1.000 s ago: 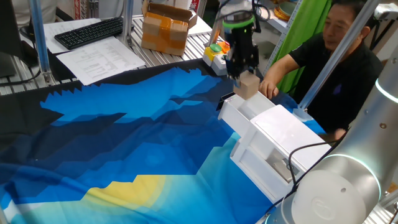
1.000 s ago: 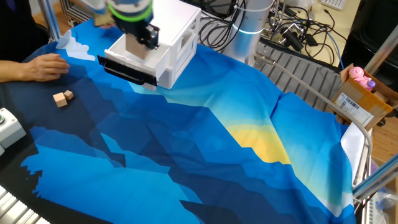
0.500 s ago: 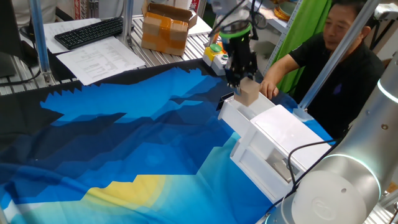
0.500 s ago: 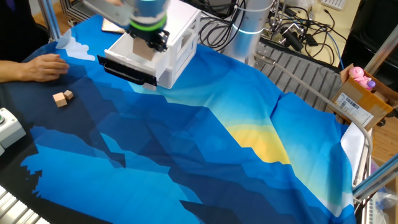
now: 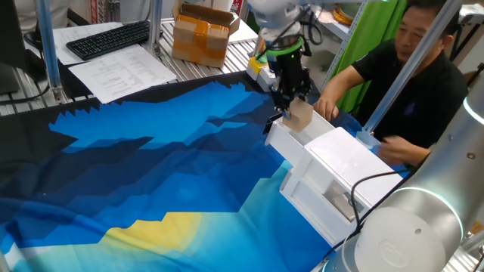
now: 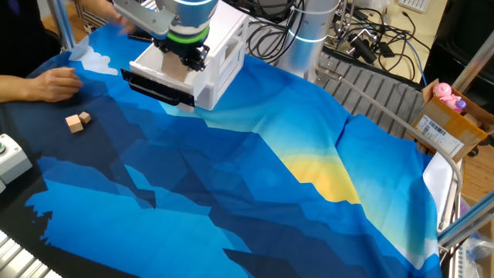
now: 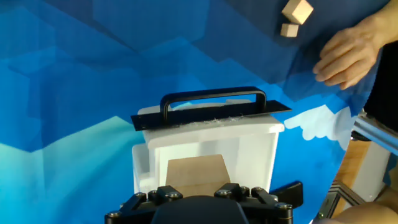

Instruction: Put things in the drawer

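Note:
My gripper (image 5: 293, 97) is shut on a light-tan wooden cube (image 5: 300, 115) and holds it down in the open white drawer (image 5: 284, 139) of the glossy white cabinet (image 5: 344, 162). The other fixed view shows the gripper (image 6: 185, 60) with the cube (image 6: 179, 69) over the drawer (image 6: 154, 79). In the hand view the cube (image 7: 198, 171) sits between the jaws of the gripper (image 7: 198, 188), inside the drawer (image 7: 261, 146) behind its black handle (image 7: 212, 97). Two more wooden blocks, a larger one (image 6: 74, 123) and a smaller one (image 6: 85, 117), lie on the blue cloth; they also show in the hand view (image 7: 298, 11).
A person's hand (image 6: 54, 83) rests on the cloth near the loose blocks and shows in the hand view (image 7: 345, 55). A button box (image 5: 259, 68) stands at the edge of the cloth. A cardboard box with orange tape (image 5: 200, 34) and a keyboard (image 5: 106, 38) lie at the back.
My gripper has gone down with the cube from above the drawer into it. The person's hand has shifted a little.

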### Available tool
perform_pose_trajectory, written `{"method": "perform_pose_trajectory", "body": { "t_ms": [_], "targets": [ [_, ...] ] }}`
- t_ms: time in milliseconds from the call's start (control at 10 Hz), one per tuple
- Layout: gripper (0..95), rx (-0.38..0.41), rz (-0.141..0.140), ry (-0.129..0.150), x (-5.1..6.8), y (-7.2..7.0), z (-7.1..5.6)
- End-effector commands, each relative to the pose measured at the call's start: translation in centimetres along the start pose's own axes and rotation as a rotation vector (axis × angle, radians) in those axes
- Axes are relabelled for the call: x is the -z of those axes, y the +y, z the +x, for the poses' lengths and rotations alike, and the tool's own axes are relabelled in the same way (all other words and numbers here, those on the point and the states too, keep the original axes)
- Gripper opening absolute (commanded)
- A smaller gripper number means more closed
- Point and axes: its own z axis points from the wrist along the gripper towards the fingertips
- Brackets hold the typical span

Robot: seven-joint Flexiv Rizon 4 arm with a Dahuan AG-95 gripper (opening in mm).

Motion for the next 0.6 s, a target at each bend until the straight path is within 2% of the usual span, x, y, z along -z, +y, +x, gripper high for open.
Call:
{"method": "perform_pose_trajectory", "body": {
  "t_ms": [100,200,300,400,500,600],
  "targets": [
    [57.0,-0.034,-0.027,0.0,-0.09,0.18,-0.02],
    [76.0,-0.048,-0.039,-0.001,-0.14,0.27,0.02],
    [76.0,-0.058,-0.043,0.0,-0.16,0.28,0.02],
    [95.0,-0.059,-0.048,0.0,-0.15,0.3,0.03],
    [76.0,-0.077,-0.084,-0.002,-0.07,0.37,0.08],
    [76.0,-0.081,-0.102,-0.006,-0.05,0.39,0.09]
  ]
}}
